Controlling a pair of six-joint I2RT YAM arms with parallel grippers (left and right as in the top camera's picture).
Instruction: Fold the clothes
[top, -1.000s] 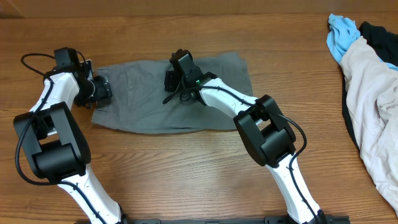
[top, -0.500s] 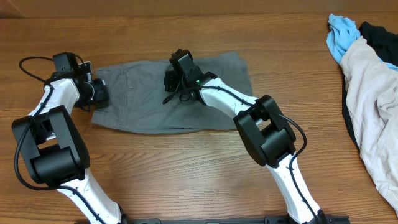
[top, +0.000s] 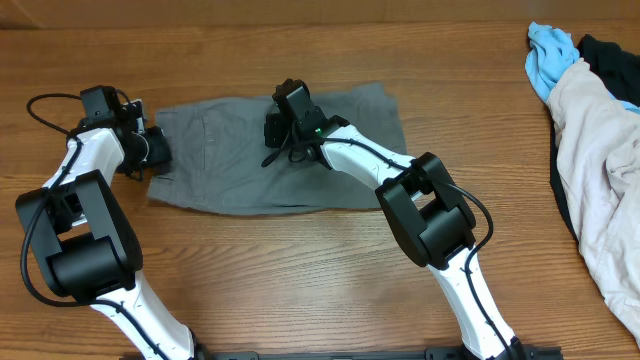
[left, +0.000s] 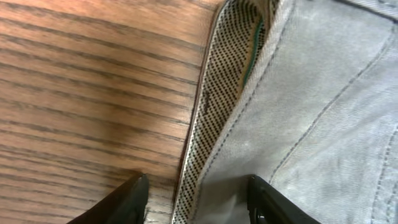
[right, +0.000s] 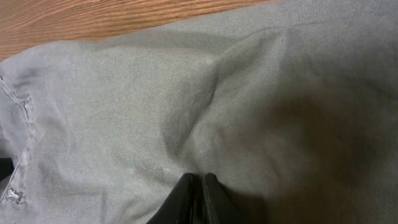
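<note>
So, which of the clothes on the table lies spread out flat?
The gray shorts in the centre; the pinkish garment and blue cloth lie crumpled at the right edge.

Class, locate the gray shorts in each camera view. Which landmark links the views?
Overhead: gray shorts lie spread flat, upper left of centre.
Left wrist: gray shorts fill the right half.
Right wrist: gray shorts fill nearly the whole frame.
Shared landmark: the wooden table, bare on the left wrist view's left and along the right wrist view's top.
</note>
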